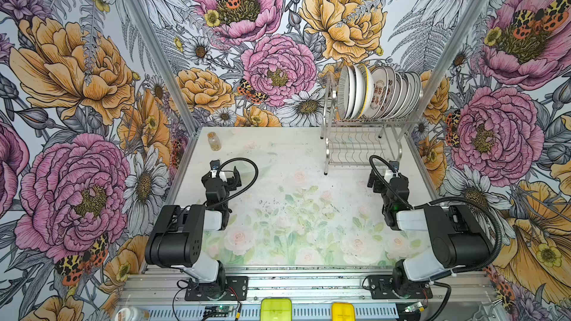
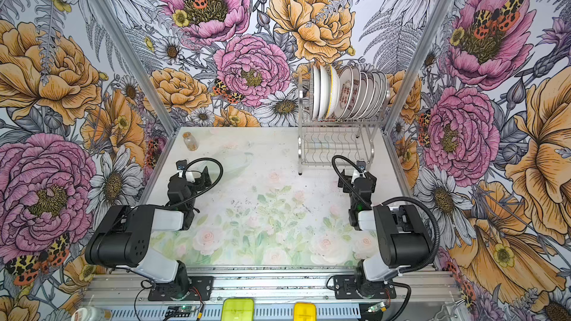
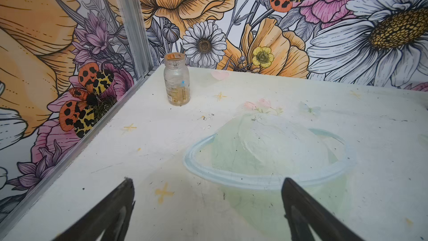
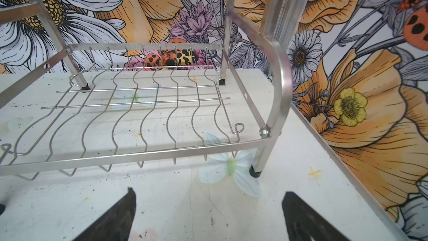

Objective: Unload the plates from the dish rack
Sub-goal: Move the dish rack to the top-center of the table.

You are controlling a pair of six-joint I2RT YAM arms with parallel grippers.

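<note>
Several white plates (image 1: 378,94) (image 2: 347,92) stand on edge in the upper tier of the steel dish rack (image 1: 355,152) (image 2: 330,149) at the back right of the table. Some have striped rims, one a yellow rim, one red characters. The rack's lower tier (image 4: 129,156) holds nothing. My right gripper (image 1: 386,177) (image 2: 357,177) (image 4: 208,192) is open, low over the table just in front of the rack. My left gripper (image 1: 228,176) (image 2: 197,176) (image 3: 207,181) is open over the left half of the table, holding nothing.
A small clear bottle (image 1: 214,141) (image 2: 190,141) (image 3: 177,82) stands in the back left corner. Flower-patterned walls close in the table on three sides; the rack stands by the back one. Two yellow boxes (image 1: 276,308) (image 1: 343,310) sit at the front rail.
</note>
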